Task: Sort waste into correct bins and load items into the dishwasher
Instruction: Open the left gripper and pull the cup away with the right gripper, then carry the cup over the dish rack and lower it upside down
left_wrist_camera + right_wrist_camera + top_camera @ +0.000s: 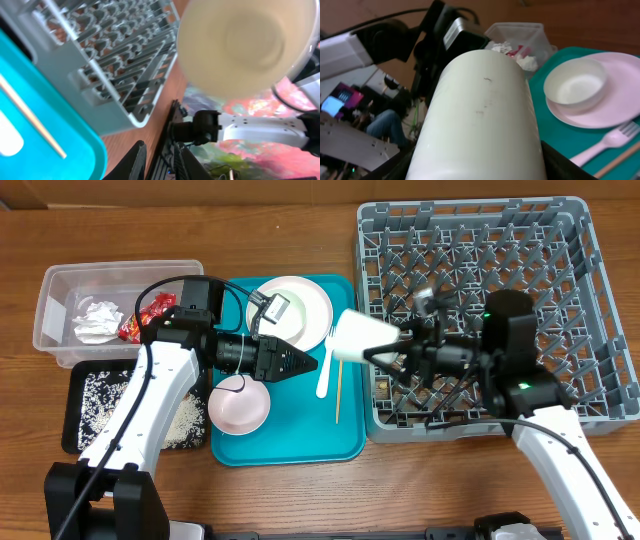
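Your right gripper grips a white cup at the dish rack's left edge; your left gripper seems slightly parted, empty.

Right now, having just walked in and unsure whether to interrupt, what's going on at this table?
The right gripper holds a white cup on its side in the air, above where the teal tray meets the grey dish rack. The left gripper hovers empty over the tray. A plate with a bowl, a second bowl, a fork and a chopstick lie on the tray. Napkins and a red wrapper are in the clear tub; crumbs are in the black tray.
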